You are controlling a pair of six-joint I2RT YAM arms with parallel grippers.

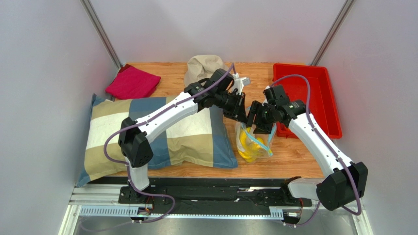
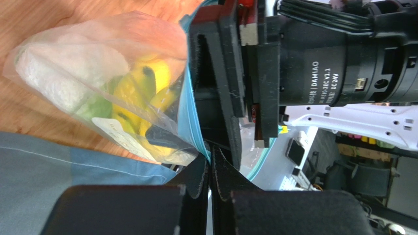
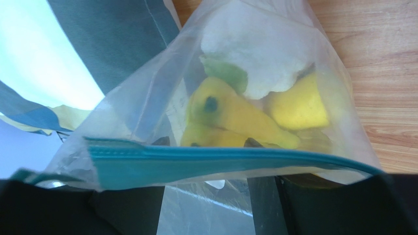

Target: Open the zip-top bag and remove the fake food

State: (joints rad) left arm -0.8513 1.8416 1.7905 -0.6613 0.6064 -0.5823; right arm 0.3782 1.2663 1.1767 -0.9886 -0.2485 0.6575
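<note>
The zip-top bag (image 1: 255,143) hangs just over the wooden table, right of the pillow, with its blue zip strip (image 3: 221,159) uppermost. My left gripper (image 2: 211,164) is shut on one end of that strip and holds the bag (image 2: 93,83) up. My right gripper (image 3: 206,143) faces it at the bag's mouth (image 1: 256,128). Its jaws stand apart, the strip runs across them, and both tips show through the plastic. Inside lies the fake food: a yellow banana (image 3: 235,117), a yellow fruit (image 3: 297,105) and a white-and-green cauliflower (image 3: 265,49).
A checked pillow (image 1: 162,132) fills the table's left half, right beside the bag. A red tray (image 1: 306,98) stands at the right, close behind my right arm. A red cloth (image 1: 132,82) and a beige fabric heap (image 1: 203,68) lie at the back.
</note>
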